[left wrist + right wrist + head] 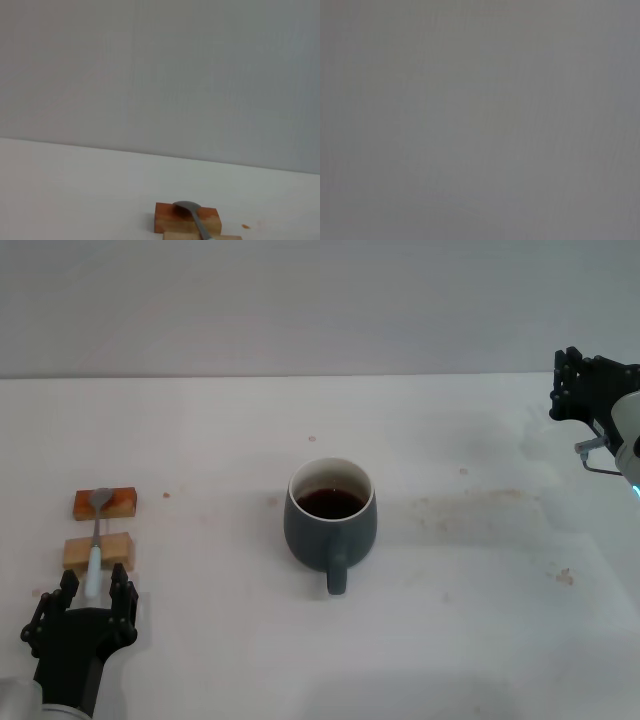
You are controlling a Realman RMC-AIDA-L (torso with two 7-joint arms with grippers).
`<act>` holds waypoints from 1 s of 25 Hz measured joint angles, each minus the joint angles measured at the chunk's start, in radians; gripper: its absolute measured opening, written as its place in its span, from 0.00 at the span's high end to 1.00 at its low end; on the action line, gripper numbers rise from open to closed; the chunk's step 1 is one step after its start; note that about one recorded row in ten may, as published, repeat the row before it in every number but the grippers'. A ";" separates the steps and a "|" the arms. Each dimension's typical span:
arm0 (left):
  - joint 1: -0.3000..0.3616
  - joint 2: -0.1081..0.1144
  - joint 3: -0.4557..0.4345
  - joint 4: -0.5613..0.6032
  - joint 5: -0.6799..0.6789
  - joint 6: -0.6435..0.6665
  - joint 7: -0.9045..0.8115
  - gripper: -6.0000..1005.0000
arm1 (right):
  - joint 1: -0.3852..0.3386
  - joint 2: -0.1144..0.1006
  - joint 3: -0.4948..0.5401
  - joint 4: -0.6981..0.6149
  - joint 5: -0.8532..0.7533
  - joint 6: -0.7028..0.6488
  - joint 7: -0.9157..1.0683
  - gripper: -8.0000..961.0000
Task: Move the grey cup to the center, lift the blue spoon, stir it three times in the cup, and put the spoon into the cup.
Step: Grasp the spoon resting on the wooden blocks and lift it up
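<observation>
The grey cup (331, 517) stands at the middle of the white table, dark liquid inside, its handle pointing toward me. The blue spoon (95, 540) lies at the left across two small wooden blocks, metal bowl on the far block and pale handle toward me. In the left wrist view the spoon's bowl (188, 206) rests on the orange-brown block (170, 220). My left gripper (92, 585) is low at the near left, open, one finger on each side of the handle's end. My right gripper (577, 385) hangs raised at the far right, away from both.
The orange-brown block (118, 503) and a paler block (112, 549) carry the spoon. Faint brown stains (470, 510) mark the table to the right of the cup. The table's far edge meets a plain grey wall. The right wrist view shows only flat grey.
</observation>
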 joint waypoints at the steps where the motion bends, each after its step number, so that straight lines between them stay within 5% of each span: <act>1: -0.001 0.000 0.000 0.000 0.000 0.000 0.000 0.46 | 0.000 0.000 0.000 0.000 0.000 0.000 0.000 0.92; 25: 0.000 0.000 0.001 -0.001 0.000 -0.001 0.000 0.65 | 0.006 0.000 0.000 0.003 0.002 0.002 0.000 0.92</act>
